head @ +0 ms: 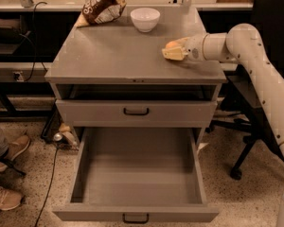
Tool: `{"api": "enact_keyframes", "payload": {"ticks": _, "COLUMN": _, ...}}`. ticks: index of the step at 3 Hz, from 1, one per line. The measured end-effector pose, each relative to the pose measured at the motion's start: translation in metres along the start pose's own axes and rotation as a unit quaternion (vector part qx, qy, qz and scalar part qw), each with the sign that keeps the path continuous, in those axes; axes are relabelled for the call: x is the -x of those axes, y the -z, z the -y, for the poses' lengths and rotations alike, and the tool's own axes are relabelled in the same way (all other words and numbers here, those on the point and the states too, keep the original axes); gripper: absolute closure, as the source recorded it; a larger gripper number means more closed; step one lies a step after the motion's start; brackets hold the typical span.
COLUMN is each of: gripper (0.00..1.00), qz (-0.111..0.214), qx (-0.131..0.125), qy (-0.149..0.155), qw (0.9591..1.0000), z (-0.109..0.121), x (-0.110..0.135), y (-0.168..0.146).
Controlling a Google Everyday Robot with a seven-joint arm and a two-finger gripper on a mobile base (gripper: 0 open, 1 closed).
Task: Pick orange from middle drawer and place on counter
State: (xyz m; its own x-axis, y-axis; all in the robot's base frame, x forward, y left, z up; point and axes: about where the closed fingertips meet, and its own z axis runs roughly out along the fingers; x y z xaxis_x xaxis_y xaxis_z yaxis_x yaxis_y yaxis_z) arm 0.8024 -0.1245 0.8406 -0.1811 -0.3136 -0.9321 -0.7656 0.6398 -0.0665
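The orange (171, 45) shows as a small orange patch between the pale yellow fingers of my gripper (173, 51). The gripper is opening around it, low over the right side of the counter (118, 56), reaching in from the right on the white arm (255, 56). I cannot tell whether the orange touches the counter. The middle drawer (137, 174) is pulled fully out below, and its flat grey floor is bare. Its black handle (136, 218) is at the bottom edge.
A white bowl (145, 19) and a brown snack bag (102, 6) stand at the back of the counter. A shut grey drawer front (180, 112) sits above the open drawer. A black chair (255, 126) is at the right, a person's shoes (9, 150) at the left.
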Motion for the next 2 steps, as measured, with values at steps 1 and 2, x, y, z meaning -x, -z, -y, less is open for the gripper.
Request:
{"api": "enact_keyframes", "payload": {"ticks": 1, "gripper": 0.04, "qz": 0.001, "qx": 0.002, "qy": -0.001, "qw": 1.0000, "z": 0.0016, "x": 0.0003, "y": -0.0004}}
{"api": "enact_keyframes", "payload": {"ticks": 2, "gripper": 0.00, "qz": 0.003, "qx": 0.002, "qy": -0.001, "qw": 1.0000, "z": 0.0023, "x": 0.0008, "y": 0.0000}}
